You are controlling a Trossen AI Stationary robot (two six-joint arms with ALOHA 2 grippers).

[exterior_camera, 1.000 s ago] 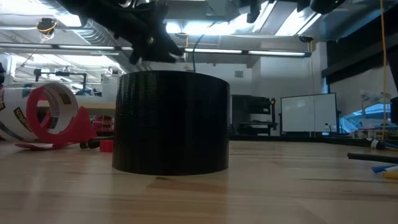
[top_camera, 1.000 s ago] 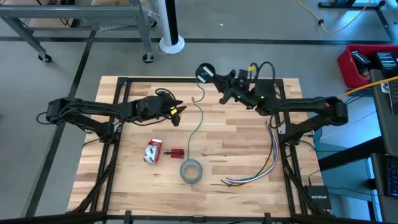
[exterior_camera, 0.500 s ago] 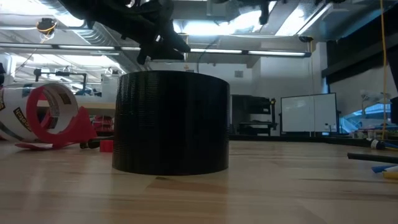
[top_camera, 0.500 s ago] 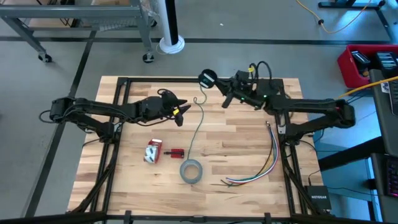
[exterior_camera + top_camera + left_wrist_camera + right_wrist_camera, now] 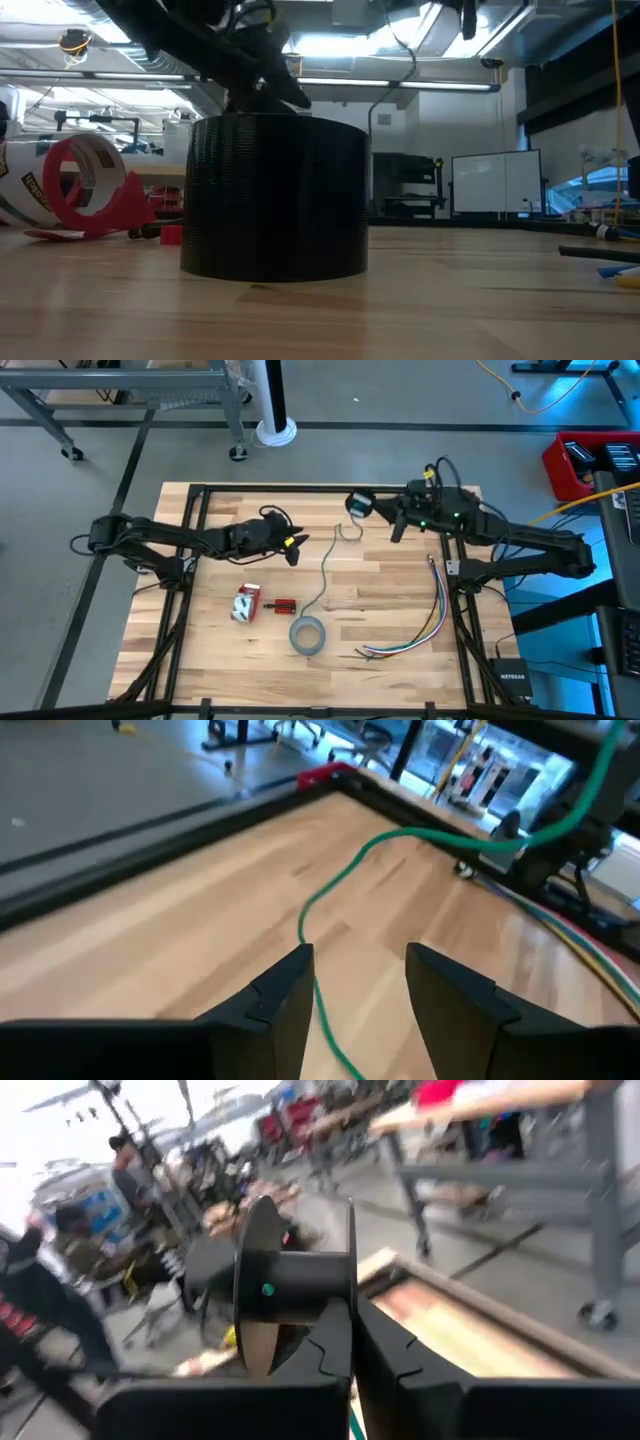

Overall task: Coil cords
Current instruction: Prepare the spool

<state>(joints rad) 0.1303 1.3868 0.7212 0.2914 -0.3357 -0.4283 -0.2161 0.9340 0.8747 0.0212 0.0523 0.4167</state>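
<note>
The high view looks straight down on the whole table (image 5: pixel 380 590). The low view sits at tabletop level, close behind the tape roll (image 5: pixel 275 195), which also lies near 6 o'clock from above. The left wrist view looks along the boards over the cord (image 5: pixel 330 910); the right wrist view faces the room past the spool (image 5: pixel 265 1275).

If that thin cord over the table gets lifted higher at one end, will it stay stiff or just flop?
Probably flop: the cord rises in loose curves off the table, so it looks limp and light. The lifted stretch would likely sag and drag the rest along. Its end runs toward the spool that the right tool holds, so it may swing.
</note>
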